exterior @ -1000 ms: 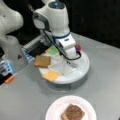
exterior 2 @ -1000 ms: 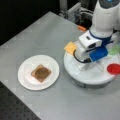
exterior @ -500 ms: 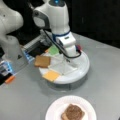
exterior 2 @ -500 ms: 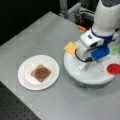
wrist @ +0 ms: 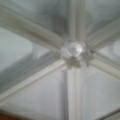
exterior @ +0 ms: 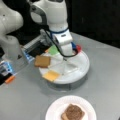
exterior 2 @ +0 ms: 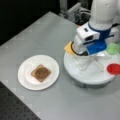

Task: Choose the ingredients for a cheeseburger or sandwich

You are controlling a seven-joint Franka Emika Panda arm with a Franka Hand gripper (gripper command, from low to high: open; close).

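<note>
Over the middle of the round white tray point(exterior: 82, 67), the gripper point(exterior: 65, 58) hung low, close to the hub where the tray's dividers met. I could not tell if its jaws were open or closed, though their blue fingers showed below the white wrist in one front view, and nothing showed in them. The wrist view looked straight down at the hub point(wrist: 73, 53) and the thin white walls going out from it like spokes, and a brown edge of the bread showed in the bottom left corner. On the tray's rim, toward a front view's left, lay a tan bread square point(exterior: 42, 61), and just below it a yellow cheese square point(exterior: 51, 75). A green leaf piece point(exterior: 53, 49) sat near the arm, and a red disc point(exterior 2: 114, 68) lay at the tray's far side in a front view. Well apart from the tray stood a white paper plate point(exterior 2: 25, 80), and on it sat a bread square point(exterior 2: 41, 73) with a dark brown patty point(exterior: 74, 111) on top. So the stack looked started, with bread and patty already down, and the cheese and the second bread not yet moved. The step in hand seemed to be picking the next piece from the tray. That move would call for the gripper to shift off the hub to the cheese, come down flat and pinch its thin edge.
</note>
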